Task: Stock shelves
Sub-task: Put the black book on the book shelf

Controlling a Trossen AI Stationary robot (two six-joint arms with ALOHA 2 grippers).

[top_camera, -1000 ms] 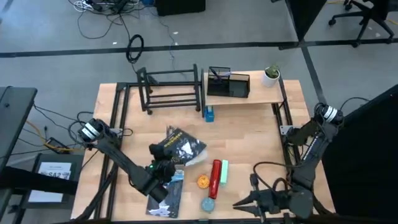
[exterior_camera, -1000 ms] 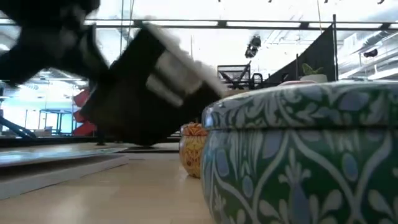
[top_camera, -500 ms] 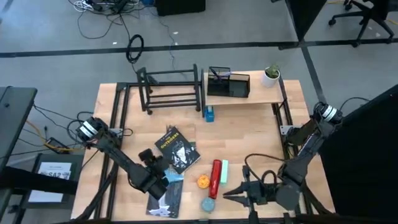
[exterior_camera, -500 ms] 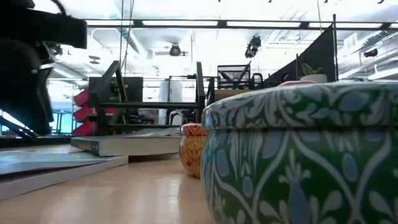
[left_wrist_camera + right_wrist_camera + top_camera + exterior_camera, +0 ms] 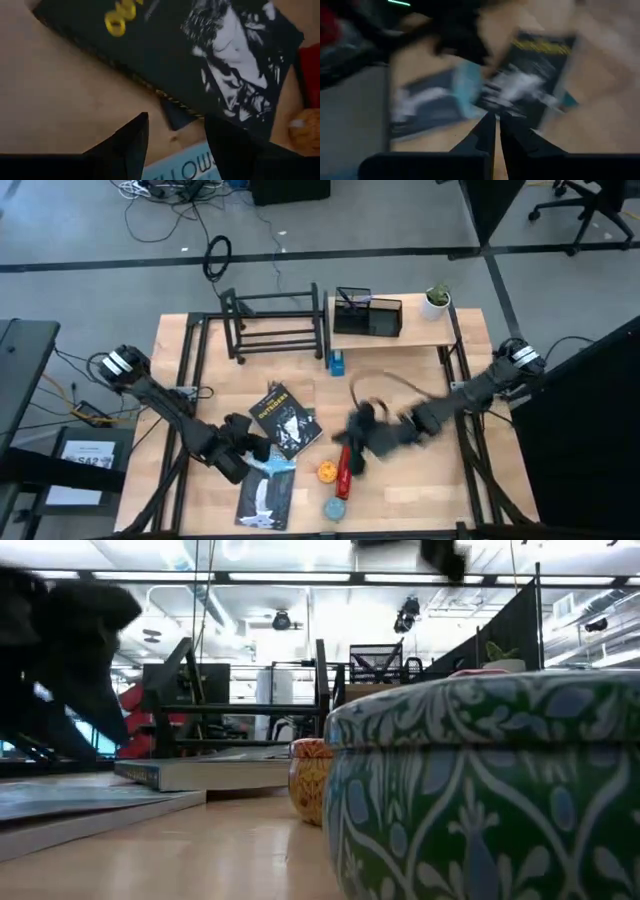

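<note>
Wooden table (image 5: 400,490) (cabled grey floor (image 5: 100,250)).

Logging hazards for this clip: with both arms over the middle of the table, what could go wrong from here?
1. The right hand sweeps, fingers shut, over the red tube and orange jar; it could knock them over.
2. The left hand sits open at the black book's corner, which overlaps a light-blue book; a grasp might drag both.
3. Both hands are near that book, so the arms may collide.
</note>
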